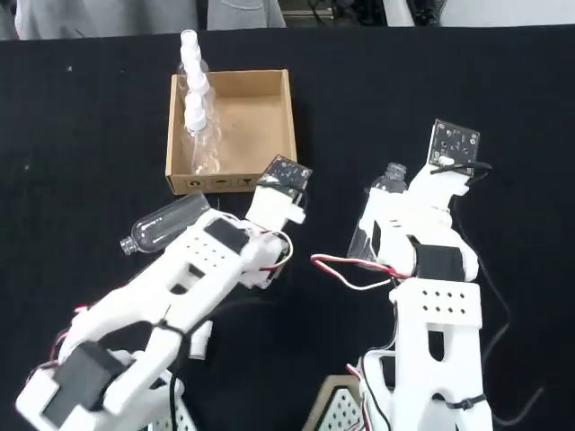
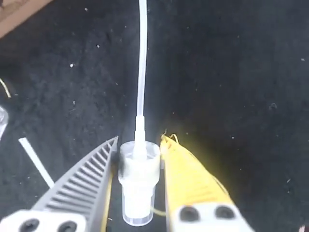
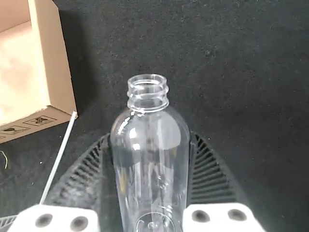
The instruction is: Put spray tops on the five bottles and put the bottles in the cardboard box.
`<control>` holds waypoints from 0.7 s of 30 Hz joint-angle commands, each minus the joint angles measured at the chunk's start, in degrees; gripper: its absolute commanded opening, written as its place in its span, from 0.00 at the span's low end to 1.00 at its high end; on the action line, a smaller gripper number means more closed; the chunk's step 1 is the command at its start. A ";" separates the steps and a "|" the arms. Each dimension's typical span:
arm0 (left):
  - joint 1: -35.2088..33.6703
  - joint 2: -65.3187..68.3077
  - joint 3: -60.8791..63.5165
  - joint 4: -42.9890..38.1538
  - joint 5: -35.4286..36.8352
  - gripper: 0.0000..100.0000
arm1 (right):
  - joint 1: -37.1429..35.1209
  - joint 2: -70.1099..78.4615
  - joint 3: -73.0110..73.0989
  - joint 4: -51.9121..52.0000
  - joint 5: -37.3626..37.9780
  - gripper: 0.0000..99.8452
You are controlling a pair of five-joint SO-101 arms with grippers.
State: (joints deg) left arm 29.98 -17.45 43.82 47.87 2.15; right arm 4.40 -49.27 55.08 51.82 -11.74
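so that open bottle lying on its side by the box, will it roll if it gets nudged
Probably: the bottle is round and lies on its side on the flat table, so a sideways nudge would likely roll it. It looks clear, empty and thin-walled, so likely very light and easy to dent if squeezed.

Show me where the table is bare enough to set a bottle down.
Bare black table right of the right arm's held bottle, and left of the cardboard box. The box's right half is bare too. Crowded: the box's left side with capped bottles, and beside the lying bottle.
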 commanded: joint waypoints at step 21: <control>-2.15 -17.32 4.53 10.90 16.62 0.03 | 0.97 -2.15 -2.24 -1.49 -0.44 0.06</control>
State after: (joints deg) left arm 30.68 -31.78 49.36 57.36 14.81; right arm 4.40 -49.27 55.08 51.82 -11.74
